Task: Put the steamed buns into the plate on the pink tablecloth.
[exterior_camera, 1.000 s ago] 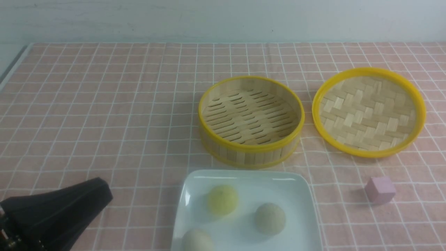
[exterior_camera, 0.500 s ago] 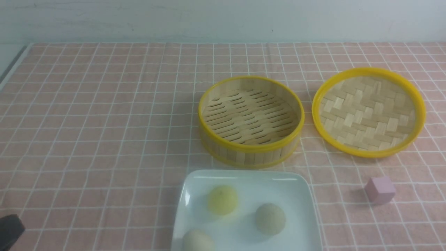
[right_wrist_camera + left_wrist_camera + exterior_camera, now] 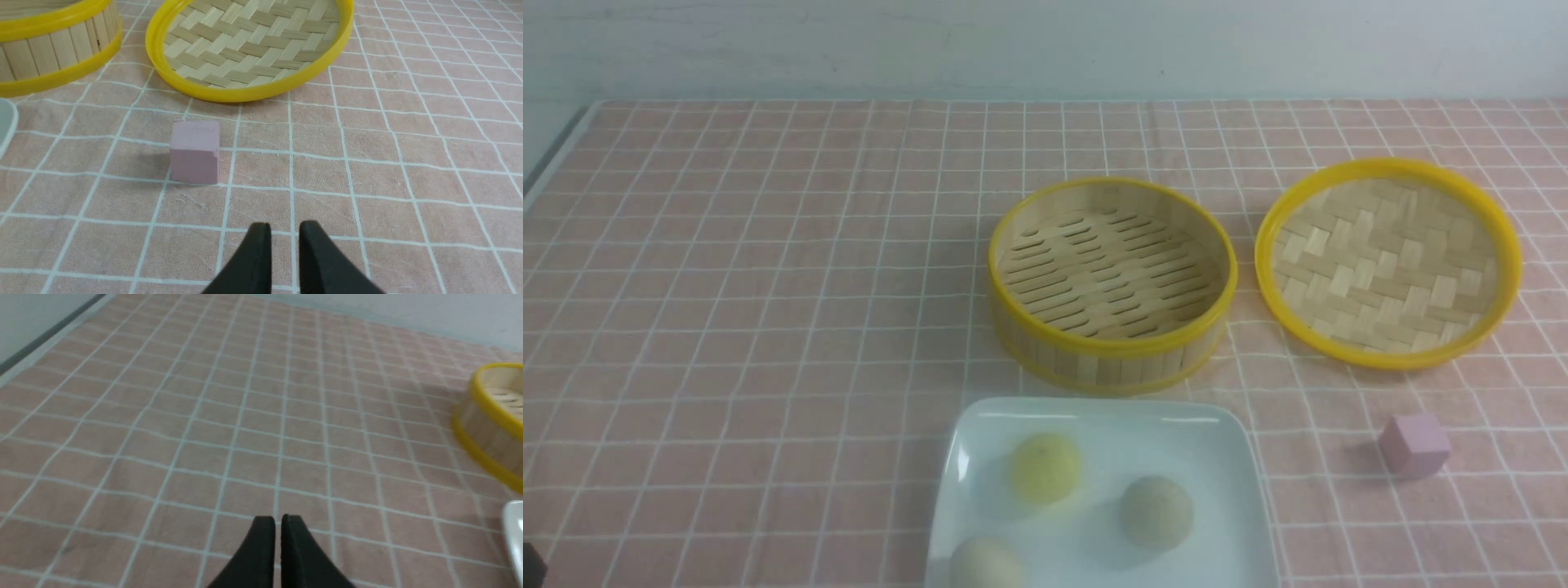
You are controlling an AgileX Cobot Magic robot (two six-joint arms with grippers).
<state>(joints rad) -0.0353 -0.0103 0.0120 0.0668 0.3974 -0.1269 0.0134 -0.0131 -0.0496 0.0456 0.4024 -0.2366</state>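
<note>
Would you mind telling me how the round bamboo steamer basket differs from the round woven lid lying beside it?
The yellow-rimmed bamboo steamer basket has tall slatted walls and a floor of parallel slats with gaps; the yellow-rimmed woven bamboo lid is shallow, its inside a closed herringbone weave. The basket stands directly behind the white square plate; the lid lies to the basket's right, behind the small pink cube. Both are round, hold nothing, and rest on the pink checked tablecloth.

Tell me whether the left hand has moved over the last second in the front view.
Yes. It has pulled back toward the robot, away from the plate; only a dark sliver of the left hand remains at the bottom-left corner.
</note>
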